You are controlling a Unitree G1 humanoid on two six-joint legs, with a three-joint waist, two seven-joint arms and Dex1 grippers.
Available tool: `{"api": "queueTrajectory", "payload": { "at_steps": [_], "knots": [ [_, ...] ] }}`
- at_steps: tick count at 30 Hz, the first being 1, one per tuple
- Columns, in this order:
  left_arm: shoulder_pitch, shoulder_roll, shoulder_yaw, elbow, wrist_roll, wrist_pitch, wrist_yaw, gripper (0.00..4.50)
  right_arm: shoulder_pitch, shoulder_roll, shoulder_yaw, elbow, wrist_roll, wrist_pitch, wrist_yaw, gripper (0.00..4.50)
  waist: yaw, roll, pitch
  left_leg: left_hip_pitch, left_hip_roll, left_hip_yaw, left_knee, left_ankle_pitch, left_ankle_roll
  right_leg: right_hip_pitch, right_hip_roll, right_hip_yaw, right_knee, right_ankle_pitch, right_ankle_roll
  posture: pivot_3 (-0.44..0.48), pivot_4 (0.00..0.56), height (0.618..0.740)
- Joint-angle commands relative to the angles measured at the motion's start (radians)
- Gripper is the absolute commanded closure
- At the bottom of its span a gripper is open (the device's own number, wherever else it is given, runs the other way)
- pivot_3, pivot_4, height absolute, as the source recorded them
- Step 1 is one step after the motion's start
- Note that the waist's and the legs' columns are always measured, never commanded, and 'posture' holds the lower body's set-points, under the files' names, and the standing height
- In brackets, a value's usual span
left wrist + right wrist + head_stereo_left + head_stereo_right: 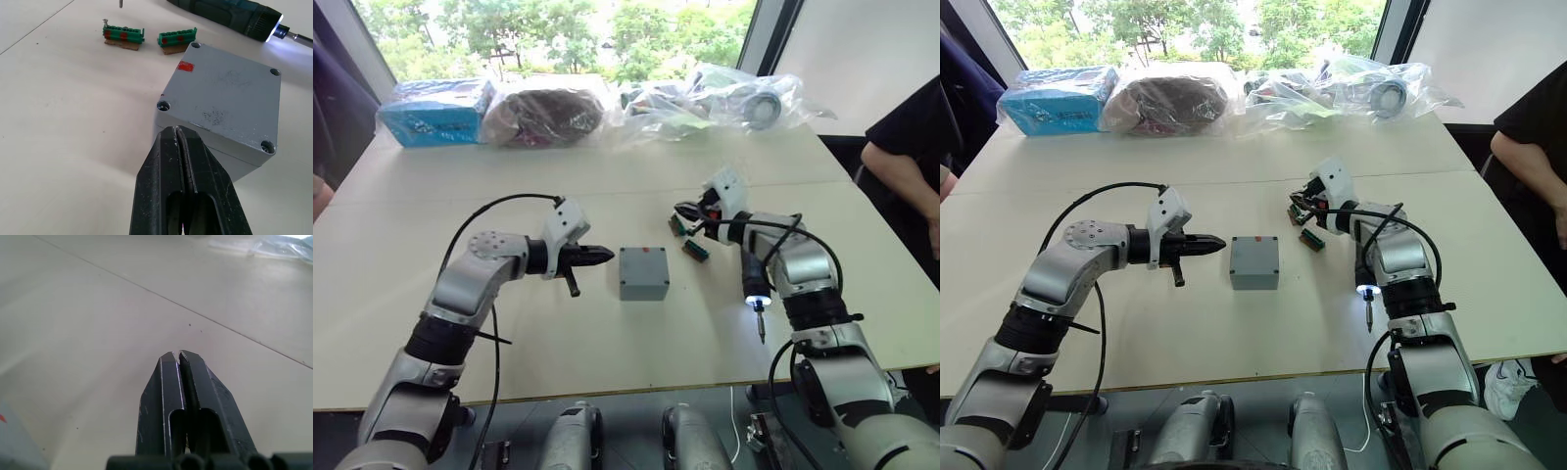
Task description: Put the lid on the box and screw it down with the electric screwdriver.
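A: Pale tabletop point(607, 176) is sitting under a window with trees behind; wrapped bags point(705, 98) are lining its far edge. The box point(643, 284) is standing near the middle of the tabletop with the lid point(222, 93) lying flat on it, corners lined up.

B: Grippers?

A: The left gripper point(605, 255) is hovering just beside the box, fingers pressed together on nothing. The right gripper point(683, 211) is hanging over the green circuit pieces point(123, 35), fingers likewise clenched and empty. The electric screwdriver point(752, 274) is lying on the tabletop toward the right edge, tip light glowing, nobody holding it.

B: Risks?

A: Judgement only. The lid is resting loose, so a nudge from the left fingertips is likely to skew it off the holes. The screwdriver is round; a clumsy pinch could set it rolling. The right arm is working close to the green pieces and could sweep them. Whether screws are sitting in the holes cannot be told.

B: Counts?

A: One box, one lid, one screwdriver, two green pieces, four corner holes point(267, 145).
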Motion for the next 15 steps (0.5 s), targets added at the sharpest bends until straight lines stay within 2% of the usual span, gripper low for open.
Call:
{"api": "queueTrajectory", "payload": {
  "at_steps": [1, 3, 8, 15],
  "knots": [
    [-0.014, 0.044, 0.037, -0.087, -0.056, 0.036, -0.046, 4.5, 0.08, -0.035, -0.026, -0.262, 0.082, 0.088, 0.034, 4.46, 0.0, 0.0, 0.0, 0.0, 0.0, 0.0, 0.0, 0.0, 0.0, 0.0, 0.0, 0.0, 0.0, 0.0, 0.0, 0.0, 0.15, 0.74],
    [-0.005, 0.082, 0.029, -0.126, -0.072, 0.051, -0.08, 4.5, 0.147, -0.047, -0.026, -0.395, 0.125, 0.145, 0.041, 4.46, -0.001, 0.0, 0.0, 0.0, 0.001, 0.0, 0.0, 0.0, 0.0, 0.0, 0.0, 0.0, 0.0, 0.0, 0.0, 0.0, 0.15, 0.74],
    [0.009, 0.139, 0.018, -0.175, -0.094, 0.067, -0.121, 4.5, 0.245, -0.054, -0.033, -0.576, 0.192, 0.243, 0.021, 4.46, 0.0, 0.0, 0.0, 0.001, 0.001, 0.0, 0.0, 0.0, 0.0, 0.0, 0.0, 0.0, -0.001, 0.0, 0.0, 0.0, 0.15, 0.74],
    [-0.011, 0.123, 0.006, -0.16, -0.095, 0.065, -0.114, 4.5, 0.294, -0.038, -0.016, -0.611, 0.215, 0.272, -0.029, 4.46, 0.002, 0.0, 0.0, 0.001, 0.001, 0.0, 0.0, 0.0, 0.0, 0.0, -0.001, 0.0, -0.001, 0.0, 0.0, 0.0, 0.15, 0.74]
  ]
}}
